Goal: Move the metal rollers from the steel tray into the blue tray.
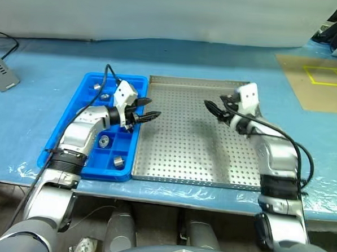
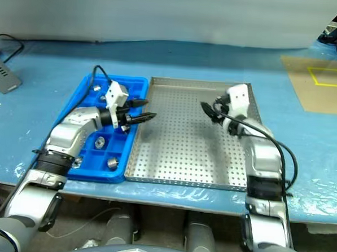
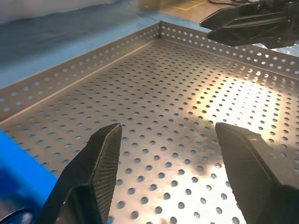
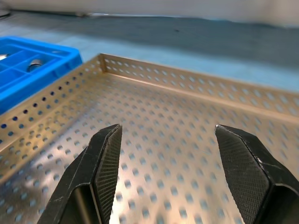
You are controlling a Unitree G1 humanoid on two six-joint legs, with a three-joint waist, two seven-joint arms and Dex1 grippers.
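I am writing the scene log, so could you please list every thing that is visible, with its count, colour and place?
steel tray: one, silver, perforated, table centre; no rollers on its floor.
blue tray: one, bright blue, touching the steel tray's left side.
metal rollers: at least four visible, silver, in the blue tray's compartments.
table cover: one, light blue, under both trays.
grey device: one, far left of the table.
cardboard sheet: one, brown with yellow lines, far right.
left gripper: black fingers, open, over the trays' shared edge.
right gripper: black fingers, open, above the steel tray.

Bare steel tray (image 1: 184,144) floor between left pincer (image 1: 148,110) and right pincer (image 1: 212,109).
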